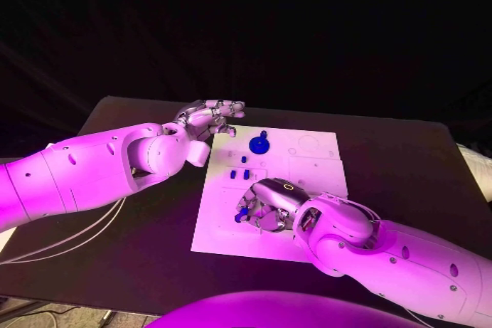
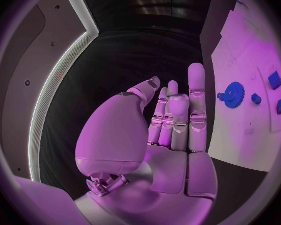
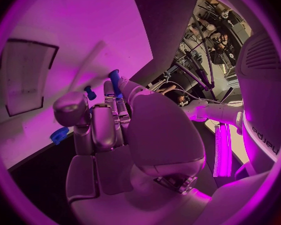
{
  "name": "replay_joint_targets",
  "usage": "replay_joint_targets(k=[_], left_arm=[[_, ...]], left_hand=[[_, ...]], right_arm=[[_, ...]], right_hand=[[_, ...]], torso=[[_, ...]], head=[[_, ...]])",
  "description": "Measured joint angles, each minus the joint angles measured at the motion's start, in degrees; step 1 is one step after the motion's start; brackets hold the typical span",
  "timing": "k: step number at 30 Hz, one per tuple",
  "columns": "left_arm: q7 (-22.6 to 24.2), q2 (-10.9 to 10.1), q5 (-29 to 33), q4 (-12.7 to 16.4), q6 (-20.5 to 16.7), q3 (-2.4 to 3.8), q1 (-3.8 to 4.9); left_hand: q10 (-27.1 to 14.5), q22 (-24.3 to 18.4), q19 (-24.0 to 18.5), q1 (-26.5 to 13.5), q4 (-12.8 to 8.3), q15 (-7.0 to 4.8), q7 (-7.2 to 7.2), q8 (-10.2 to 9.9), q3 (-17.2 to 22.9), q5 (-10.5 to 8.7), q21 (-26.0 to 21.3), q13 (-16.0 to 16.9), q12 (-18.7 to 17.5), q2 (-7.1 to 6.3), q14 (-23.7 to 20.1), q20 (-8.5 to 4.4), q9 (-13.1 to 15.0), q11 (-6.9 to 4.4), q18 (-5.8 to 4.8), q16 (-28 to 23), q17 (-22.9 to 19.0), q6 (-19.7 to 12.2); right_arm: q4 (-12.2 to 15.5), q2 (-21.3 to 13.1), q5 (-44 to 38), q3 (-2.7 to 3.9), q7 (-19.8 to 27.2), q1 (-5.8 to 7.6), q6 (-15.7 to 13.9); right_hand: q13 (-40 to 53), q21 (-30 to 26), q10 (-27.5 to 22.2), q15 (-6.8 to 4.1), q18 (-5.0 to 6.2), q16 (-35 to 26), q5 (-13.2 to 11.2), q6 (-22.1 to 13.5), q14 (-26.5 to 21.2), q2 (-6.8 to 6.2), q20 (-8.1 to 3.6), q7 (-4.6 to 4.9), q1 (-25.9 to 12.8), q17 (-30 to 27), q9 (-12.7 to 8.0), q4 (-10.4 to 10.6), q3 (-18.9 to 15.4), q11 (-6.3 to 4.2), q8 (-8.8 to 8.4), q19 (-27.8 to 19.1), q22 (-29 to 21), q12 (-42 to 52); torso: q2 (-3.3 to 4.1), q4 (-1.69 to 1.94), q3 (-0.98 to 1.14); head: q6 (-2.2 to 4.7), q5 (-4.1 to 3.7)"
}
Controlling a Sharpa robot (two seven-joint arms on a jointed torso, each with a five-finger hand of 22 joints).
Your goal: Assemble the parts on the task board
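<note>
The white task board (image 1: 308, 164) lies in the middle of the black table. A blue gear (image 1: 259, 144) stands near its far edge, with small blue parts (image 1: 240, 175) beside it; the left wrist view shows the gear (image 2: 233, 95) and blue blocks (image 2: 275, 80). My right hand (image 1: 269, 203) is curled above the board's near left part. Its thumb and fingertips pinch a small blue part (image 1: 242, 214), which also shows at the fingertips (image 3: 114, 80) in the right wrist view. My left hand (image 1: 210, 118) hovers at the board's far left corner, fingers partly bent and close together, holding nothing (image 2: 172, 120).
Recessed outlines mark the board's far right part (image 1: 308, 144). Bare black table (image 1: 410, 164) runs to the right of the board and along its left side. White cables (image 1: 72, 235) hang by the table's left edge.
</note>
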Motion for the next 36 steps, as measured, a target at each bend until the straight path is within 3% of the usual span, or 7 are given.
replay_joint_targets(k=[16,19,22,25,30,33,36], left_arm=[[-0.16,-0.02,-0.01,-0.02,0.11,0.00,0.00],[-0.18,-0.02,-0.01,-0.02,0.12,0.00,0.00],[-0.21,-0.03,-0.01,-0.02,0.14,0.00,0.00],[-0.23,-0.03,-0.01,-0.02,0.15,0.00,0.00],[-0.28,-0.05,-0.01,-0.02,0.19,0.00,0.00],[-0.31,-0.05,-0.01,-0.05,0.23,0.00,0.00],[-0.35,-0.06,-0.01,-0.08,0.27,0.00,0.00]], left_hand=[[0.00,0.00,0.00,0.00,0.00,0.00,0.00,0.00,0.00,0.00,0.00,-0.01,0.00,0.00,0.00,0.00,0.00,0.00,0.00,0.00,0.00,0.00],[0.00,0.00,0.00,0.00,0.00,0.00,0.00,0.00,0.00,0.00,0.00,-0.01,0.00,0.00,0.00,0.00,0.00,0.00,0.00,0.00,0.00,0.00],[0.00,0.00,0.00,0.00,0.00,0.00,0.00,0.00,0.00,0.00,0.00,-0.01,0.00,0.00,0.00,0.00,0.00,0.00,0.00,0.00,0.01,0.00],[0.00,0.00,0.00,0.00,0.00,0.00,0.00,0.00,0.00,0.00,0.00,-0.02,0.00,0.00,0.00,0.00,0.00,0.00,0.00,0.00,0.01,0.00],[0.00,0.00,0.00,0.00,0.00,0.00,0.00,0.00,0.00,0.00,0.00,-0.02,0.00,0.00,0.00,0.00,0.00,0.00,0.00,0.00,0.01,0.00],[0.00,0.00,0.00,0.00,0.00,0.00,0.00,0.00,0.00,0.00,0.00,-0.02,0.00,0.00,0.00,0.00,0.00,0.00,0.00,0.00,0.01,0.00],[0.00,0.00,0.00,0.00,0.00,0.00,0.00,0.00,0.00,0.00,0.00,-0.02,0.00,0.00,0.00,0.00,0.00,0.00,0.00,0.00,0.01,0.00]], right_arm=[[-0.04,0.87,-3.92,-0.18,-0.60,0.01,1.09],[0.08,0.96,-4.41,-0.44,-0.79,0.02,1.60],[0.08,0.96,-4.70,-0.66,-0.96,-0.12,2.11],[0.16,0.91,-4.91,-0.68,-1.09,-0.13,2.13],[0.57,0.72,-5.10,-0.73,-1.13,-0.13,0.79],[1.21,0.21,-5.33,-0.74,-0.91,-0.16,-1.30],[2.22,-0.87,-5.40,-0.73,-0.43,-0.25,-4.17]], right_hand=[[-0.06,0.00,-0.05,0.00,0.00,0.00,0.01,-0.16,0.00,-0.58,0.00,0.12,-0.58,0.16,0.05,-0.15,0.15,0.05,-0.02,0.00,-0.16,-0.90],[-0.27,-0.65,-2.43,0.50,0.00,0.22,2.15,-3.87,-0.14,-2.63,0.54,1.01,-2.64,0.26,-0.69,0.80,-1.14,1.11,-1.08,-0.54,-1.08,-2.59],[-0.27,-1.09,-4.51,0.53,0.00,0.22,2.66,-8.38,-0.10,-4.24,0.71,0.83,-4.25,-0.17,-1.49,1.10,-3.21,1.27,-1.27,-0.96,-1.84,-3.14],[-0.20,-1.09,-5.47,0.53,0.00,0.22,2.66,-12.51,-0.10,-4.82,0.71,0.48,-4.82,-0.30,-1.63,1.22,-5.21,1.28,-1.27,-0.96,-1.89,-3.14],[-0.09,-1.09,-5.73,0.53,0.01,0.22,2.44,-18.15,-0.10,-4.50,0.71,0.05,-5.14,-0.30,-1.70,0.89,-7.39,1.43,-1.27,-0.95,-1.48,-2.75],[-0.05,-1.09,-5.73,0.53,0.01,0.22,2.84,-17.79,-0.10,-4.49,0.71,0.24,-5.13,-0.64,-1.64,0.80,-7.94,1.43,-1.27,-0.95,-1.38,-2.26],[0.11,-0.89,-5.06,0.53,0.01,-0.13,4.24,-14.28,-0.10,-3.48,0.71,0.93,-4.12,-1.11,-1.22,0.50,-8.24,1.01,-0.68,-0.95,-1.15,-1.43]], torso=[[-0.03,-0.04,0.02],[-0.03,-0.07,0.01],[-0.04,-0.07,-0.02],[-0.05,-0.07,-0.02],[-0.05,-0.07,0.01],[-0.06,-0.06,0.02],[-0.07,-0.06,0.05]], head=[[0.02,-0.01],[0.01,-0.01],[-0.03,-0.07],[-0.04,-0.13],[0.01,-0.24],[0.07,-0.40],[0.21,-0.82]])
